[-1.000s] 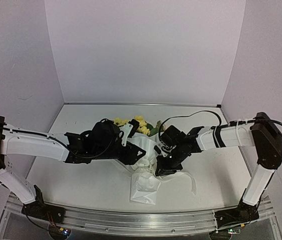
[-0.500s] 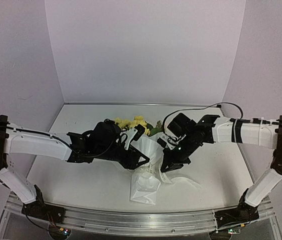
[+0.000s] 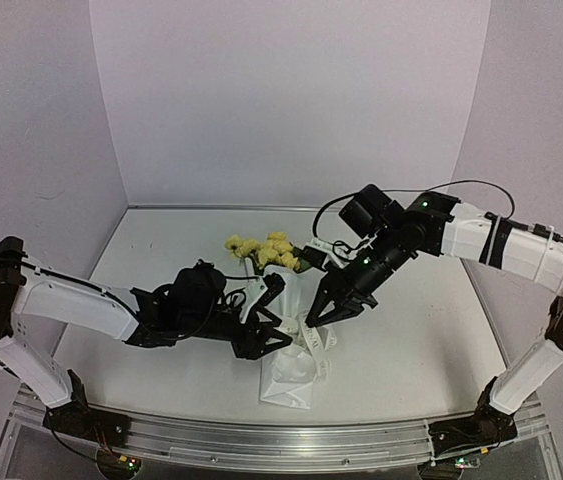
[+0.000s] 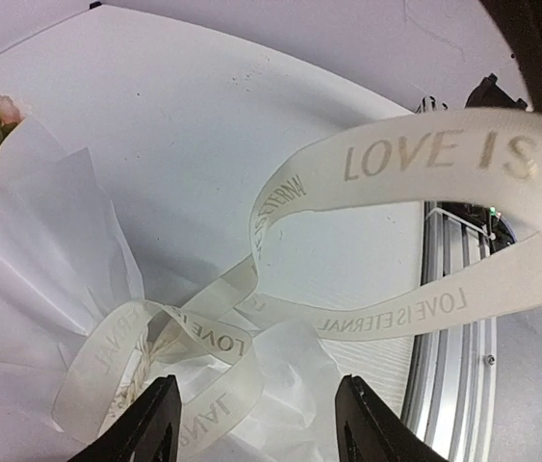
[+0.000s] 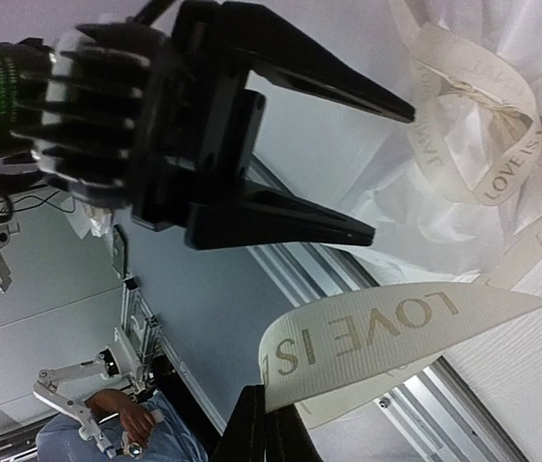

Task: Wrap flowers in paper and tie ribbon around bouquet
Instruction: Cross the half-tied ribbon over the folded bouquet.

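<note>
The bouquet lies in mid-table: pale yellow flowers (image 3: pixel 266 250) stick out of the white paper (image 3: pixel 287 376) cone. The cream ribbon (image 3: pixel 314 341), printed "LOVE IS ETERNAL", is knotted loosely round the cone's waist (image 5: pixel 482 115). My right gripper (image 3: pixel 313 319) hangs just right of the waist, shut on one ribbon tail (image 5: pixel 376 337), which arcs up in a loop (image 4: pixel 425 164). My left gripper (image 3: pixel 276 318) stands open at the cone's left, its jaws astride the paper (image 4: pixel 299 385) and a ribbon loop (image 4: pixel 203 346), gripping nothing. In the right wrist view the left gripper (image 5: pixel 394 173) shows black and open.
The table's metal rail (image 3: pixel 291 440) runs along the near edge, close below the cone's tip. Lilac walls (image 3: pixel 291 100) close the back and both sides. The right arm's cable (image 3: pixel 411 195) loops above its wrist.
My right gripper shut on the ribbon tail and rose up and back-left, lifting the tail off the table at the right. The left arm shifted slightly nearer, still open.
</note>
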`<state>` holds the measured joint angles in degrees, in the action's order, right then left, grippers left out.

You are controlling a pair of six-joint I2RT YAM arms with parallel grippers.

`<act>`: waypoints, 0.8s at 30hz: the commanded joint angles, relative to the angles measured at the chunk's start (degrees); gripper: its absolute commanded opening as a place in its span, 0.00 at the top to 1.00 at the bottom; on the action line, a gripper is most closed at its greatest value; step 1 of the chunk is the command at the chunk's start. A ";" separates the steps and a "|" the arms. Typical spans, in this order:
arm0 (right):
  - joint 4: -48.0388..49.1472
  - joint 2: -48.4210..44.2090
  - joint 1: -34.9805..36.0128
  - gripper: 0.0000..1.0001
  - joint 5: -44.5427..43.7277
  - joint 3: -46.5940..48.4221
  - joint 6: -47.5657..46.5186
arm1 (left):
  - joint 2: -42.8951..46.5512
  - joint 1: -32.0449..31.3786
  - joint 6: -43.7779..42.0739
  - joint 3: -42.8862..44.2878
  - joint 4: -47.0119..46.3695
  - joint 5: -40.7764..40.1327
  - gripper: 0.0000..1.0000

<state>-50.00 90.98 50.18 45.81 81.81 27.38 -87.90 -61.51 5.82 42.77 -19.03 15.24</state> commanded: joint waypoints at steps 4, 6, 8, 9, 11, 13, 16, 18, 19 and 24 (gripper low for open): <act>-3.38 3.14 1.27 1.00 6.52 5.51 1.45 | 0.60 -0.69 -9.85 0.86 -16.05 -2.26 0.43; -3.97 3.46 1.50 1.00 6.44 5.79 1.31 | 0.00 -0.80 -9.75 1.01 -17.92 -2.69 0.43; -4.23 3.51 1.65 1.00 6.00 5.78 1.14 | -0.54 -0.86 -9.83 1.32 -18.37 -0.92 0.43; -4.33 3.50 1.65 1.00 5.59 5.78 1.04 | -0.84 -1.05 -9.90 1.55 -18.35 0.08 0.43; -4.84 3.55 1.60 1.00 5.07 5.87 0.67 | -1.04 -1.39 -10.01 1.66 -18.14 1.94 0.43; -5.26 3.59 1.65 1.00 4.60 6.07 0.38 | -1.10 -1.73 -10.03 1.65 -17.43 3.61 0.43; -5.67 3.59 1.64 1.00 3.71 6.38 0.10 | -1.53 -2.35 -10.67 2.49 -14.49 4.31 0.43; -5.96 3.70 1.67 1.00 3.70 6.74 -0.02 | -1.47 -2.47 -10.88 2.43 -13.97 3.89 0.43; -6.11 3.90 1.74 1.00 3.74 7.00 0.04 | -1.43 -2.47 -10.85 2.11 -14.74 3.63 0.43; -6.68 4.55 2.23 1.00 3.58 7.90 0.02 | -3.10 -2.48 -10.20 3.68 -16.46 4.06 0.43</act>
<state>-55.58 94.69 51.67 50.13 87.01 28.42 -89.59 -63.86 -4.20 43.26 -32.90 18.27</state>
